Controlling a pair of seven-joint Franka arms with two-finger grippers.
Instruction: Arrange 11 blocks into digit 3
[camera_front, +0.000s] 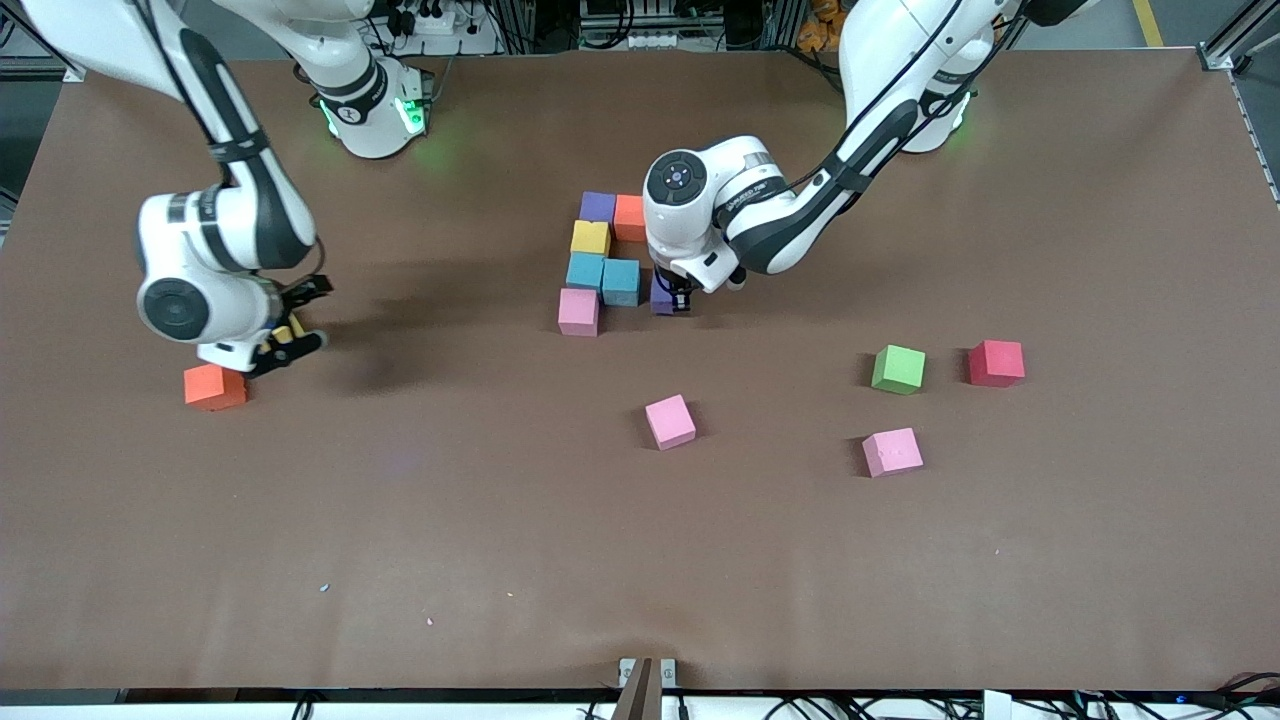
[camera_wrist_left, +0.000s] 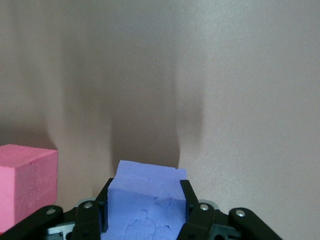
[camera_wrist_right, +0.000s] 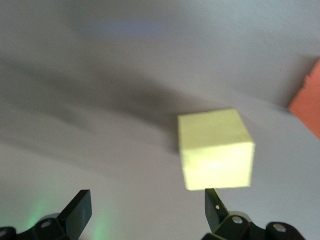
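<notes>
Several blocks form a partial figure: purple (camera_front: 598, 207), orange (camera_front: 629, 217), yellow (camera_front: 590, 238), two light blue (camera_front: 585, 270) (camera_front: 621, 282) and pink (camera_front: 578, 311). My left gripper (camera_front: 680, 297) is shut on a purple block (camera_front: 661, 296) low beside the second light blue one. In the left wrist view this purple block (camera_wrist_left: 150, 175) sits between the fingers (camera_wrist_left: 186, 192), a pink block (camera_wrist_left: 25, 185) beside it. My right gripper (camera_wrist_right: 147, 210) stands open over a loose yellow block (camera_wrist_right: 215, 149), which lies just past one fingertip, not between them. An orange block (camera_front: 215, 387) lies beside it.
Loose on the table nearer the front camera are two pink blocks (camera_front: 670, 421) (camera_front: 892, 452), a green cube (camera_front: 898, 369) and a red block (camera_front: 996, 363), toward the left arm's end. The orange block's corner (camera_wrist_right: 307, 105) shows in the right wrist view.
</notes>
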